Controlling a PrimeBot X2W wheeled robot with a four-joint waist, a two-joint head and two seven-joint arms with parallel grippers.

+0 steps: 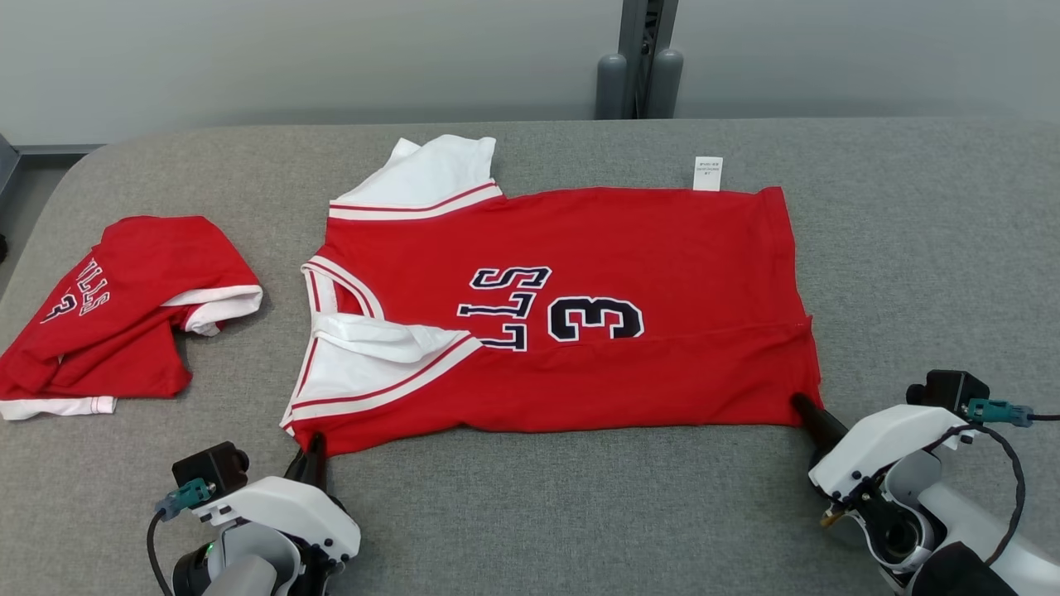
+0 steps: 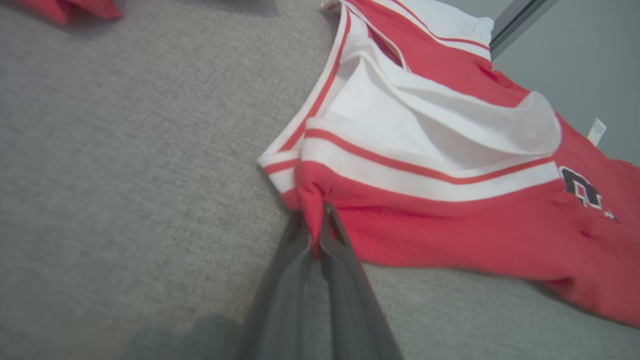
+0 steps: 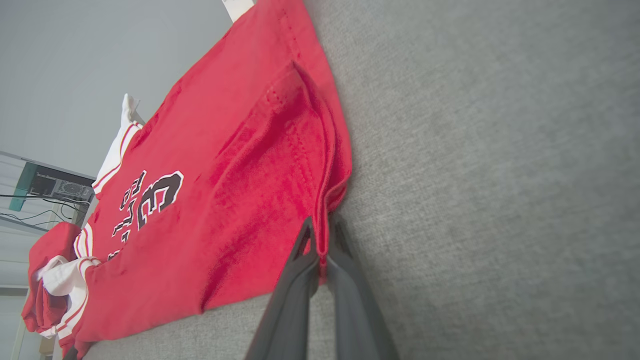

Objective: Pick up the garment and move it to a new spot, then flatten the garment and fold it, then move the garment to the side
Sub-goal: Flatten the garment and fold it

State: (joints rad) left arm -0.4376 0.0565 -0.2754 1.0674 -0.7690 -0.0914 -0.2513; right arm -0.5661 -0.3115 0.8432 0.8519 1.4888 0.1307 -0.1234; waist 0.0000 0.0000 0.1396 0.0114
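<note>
The garment [image 1: 580, 273], a red jersey with white sleeves and a dark "3", lies spread sideways on the grey table, neck to the left, hem to the right. My left gripper [image 1: 315, 451] is shut on its near left corner, by the sleeve; in the left wrist view the garment [image 2: 450, 220] is pinched between the dark fingers [image 2: 295, 245] of that gripper [image 2: 315, 225]. My right gripper [image 1: 803, 406] is shut on the near right hem corner; the right wrist view shows that gripper [image 3: 320, 235] holding a fold of the garment [image 3: 240, 175].
A second red jersey [image 1: 124, 306] lies crumpled at the table's left side. The grey padded table [image 1: 927, 248] reaches back to a pale wall, where a grey post [image 1: 639, 74] stands behind the far edge. A white tag [image 1: 707, 174] sticks out of the garment's far edge.
</note>
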